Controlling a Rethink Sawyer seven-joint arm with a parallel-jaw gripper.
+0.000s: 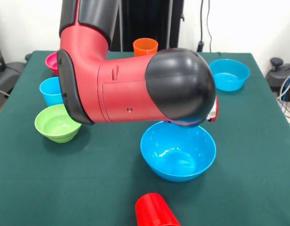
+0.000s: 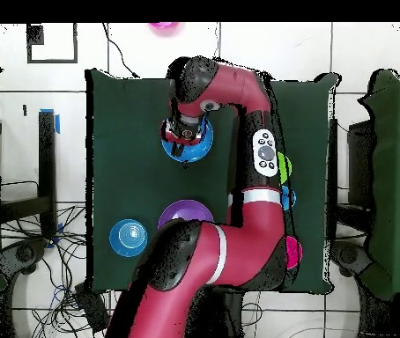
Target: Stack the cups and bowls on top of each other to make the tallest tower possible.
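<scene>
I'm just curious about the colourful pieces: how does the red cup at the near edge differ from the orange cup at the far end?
The red cup lies on its side, while the orange cup stands upright, mouth open. The red cup sits at the near edge, the orange cup at the far end behind the arm. Both are glossy tapered tumblers.

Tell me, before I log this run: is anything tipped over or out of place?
Yes: the red cup lies on its side at the table's near edge in the front view, just in front of the big blue bowl. The other pieces visible sit upright.
</scene>
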